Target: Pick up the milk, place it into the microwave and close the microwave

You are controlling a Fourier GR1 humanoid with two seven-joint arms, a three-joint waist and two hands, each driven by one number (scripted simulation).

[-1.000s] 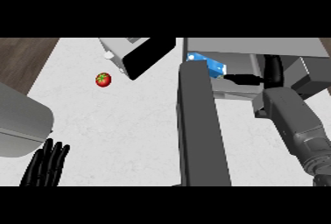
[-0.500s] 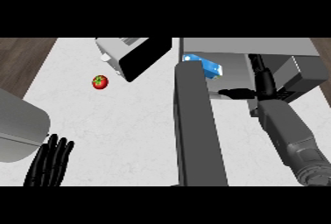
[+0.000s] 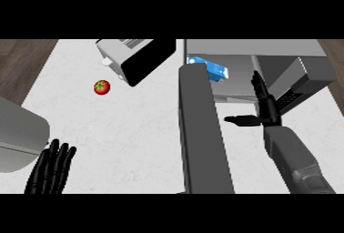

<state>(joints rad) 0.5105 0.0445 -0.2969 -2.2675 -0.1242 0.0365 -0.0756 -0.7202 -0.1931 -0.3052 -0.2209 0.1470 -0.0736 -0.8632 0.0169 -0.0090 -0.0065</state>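
Observation:
The blue and white milk carton [image 3: 209, 69] lies inside the microwave [image 3: 269, 48], at the back left of its cavity. The microwave's grey door [image 3: 204, 132] stands wide open and runs down the middle of the view. My right hand [image 3: 264, 108] is open inside the doorway, right of the door, fingers straight and pointing away, thumb out toward the door. It holds nothing and is apart from the milk. My left hand [image 3: 50, 167] rests open at the lower left, fingers up.
A red tomato [image 3: 101, 87] lies on the white counter [image 3: 134, 132] at the upper left. A toaster [image 3: 134, 58] stands at the back centre-left. A large grey rounded object [image 3: 20, 134] fills the left edge.
My right hand has let go of the milk, drawn back toward me from the cavity, and straightened its fingers. The view has shifted slightly. The left hand has barely moved.

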